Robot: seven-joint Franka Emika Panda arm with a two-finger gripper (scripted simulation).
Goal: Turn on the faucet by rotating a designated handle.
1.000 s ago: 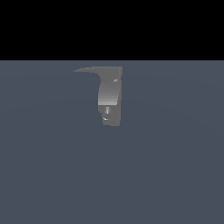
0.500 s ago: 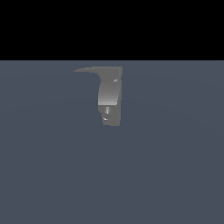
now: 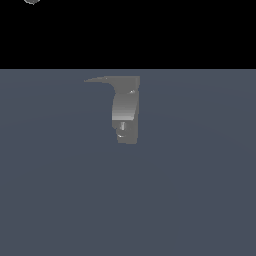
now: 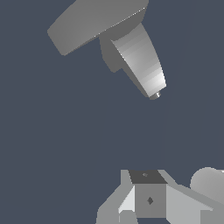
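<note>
On faucet point(image 3: 125, 112) top, handle point(image 3: 102, 80) points toward exterior view's left; tool point(image 4: 146, 205) seemingly closed, empty.

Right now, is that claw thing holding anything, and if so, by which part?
Nothing is held. In the wrist view the claw sits apart from the faucet and its handle, with bare floor between them.

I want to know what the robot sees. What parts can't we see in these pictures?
- Arm: exterior view's top edge cuts off all but a grey scrap.
- Gripper: wrist view's bottom edge cuts it off, so open or shut can't be told.
- Faucet: partly cut off by the top edge in the wrist view.
</note>
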